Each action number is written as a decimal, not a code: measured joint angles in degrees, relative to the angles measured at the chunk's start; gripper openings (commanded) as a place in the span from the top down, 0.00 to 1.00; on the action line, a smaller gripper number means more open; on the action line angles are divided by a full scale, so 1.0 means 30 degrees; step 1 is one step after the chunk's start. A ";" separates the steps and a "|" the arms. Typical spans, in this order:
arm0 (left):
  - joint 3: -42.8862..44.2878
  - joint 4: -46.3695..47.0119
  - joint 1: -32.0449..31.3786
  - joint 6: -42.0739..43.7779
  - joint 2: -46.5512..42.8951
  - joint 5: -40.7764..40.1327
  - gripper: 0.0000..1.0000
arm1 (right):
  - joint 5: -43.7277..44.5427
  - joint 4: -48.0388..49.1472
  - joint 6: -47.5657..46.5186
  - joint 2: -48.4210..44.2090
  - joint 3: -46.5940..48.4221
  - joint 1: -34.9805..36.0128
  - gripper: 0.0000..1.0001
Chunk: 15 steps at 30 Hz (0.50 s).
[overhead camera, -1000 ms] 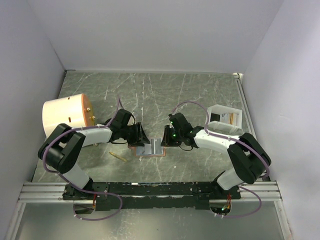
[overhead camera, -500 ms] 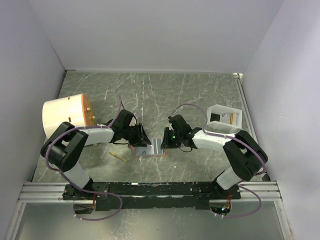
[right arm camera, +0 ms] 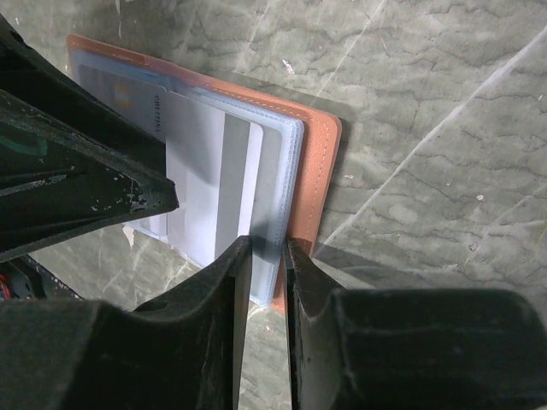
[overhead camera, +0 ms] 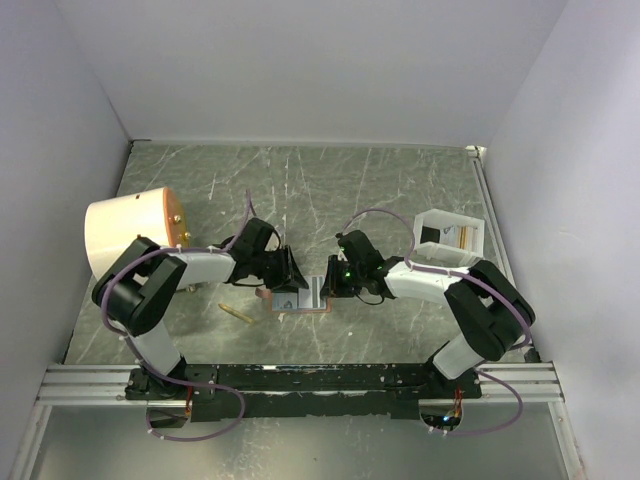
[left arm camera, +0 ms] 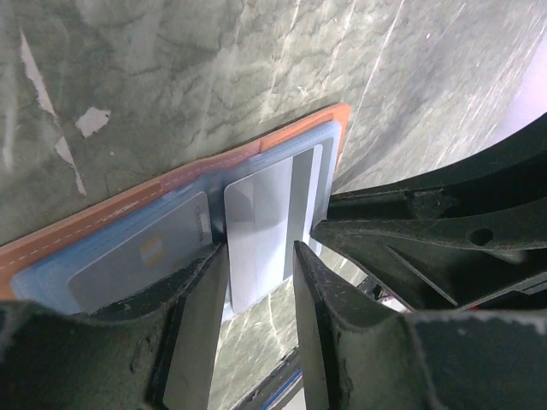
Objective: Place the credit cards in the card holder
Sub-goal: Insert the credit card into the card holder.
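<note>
Left wrist view showed the left gripper (left arm camera: 259,254) partly spread astride a striped credit card (left arm camera: 272,192) jutting from the open card holder (left arm camera: 102,213) on the table (left arm camera: 214,68), its grip impossible to tell, while the right gripper (right arm camera: 268,249) pinched the holder's edge.

Two credit cards show: one striped card (left arm camera: 265,231) and one grey card with a chip (left arm camera: 141,260). There is one tan card holder (right arm camera: 318,179), lying open. On the table (overhead camera: 330,185) stand one cream cylinder (overhead camera: 130,232) and one white tray (overhead camera: 432,217), and one small yellowish stick (overhead camera: 237,314) lies there. Two robot arms are present: the left arm (overhead camera: 195,268) and the right arm (overhead camera: 425,282).
</note>
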 measured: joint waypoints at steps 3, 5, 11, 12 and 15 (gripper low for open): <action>0.0022 0.0175 -0.0095 -0.0109 0.0087 0.0022 0.53 | -0.0036 0.0044 0.0000 0.0015 -0.0015 -0.0007 0.79; 0.0080 0.0233 -0.0160 -0.0175 0.0153 0.0022 0.53 | -0.0036 0.0087 0.0000 0.0015 -0.0044 -0.0007 0.79; 0.0372 0.0226 -0.0488 -0.0189 0.0270 -0.0095 0.53 | -0.0029 0.0117 -0.0007 -0.0007 -0.0066 -0.0007 0.79; 0.0379 0.0219 -0.0517 -0.0189 0.0270 -0.0131 0.53 | -0.0029 0.0138 0.0000 -0.0022 -0.0095 -0.0007 0.79; 0.0379 0.0233 -0.0568 -0.0277 0.0270 -0.0153 0.53 | -0.0036 0.0160 0.0036 -0.0138 -0.0197 -0.0007 0.79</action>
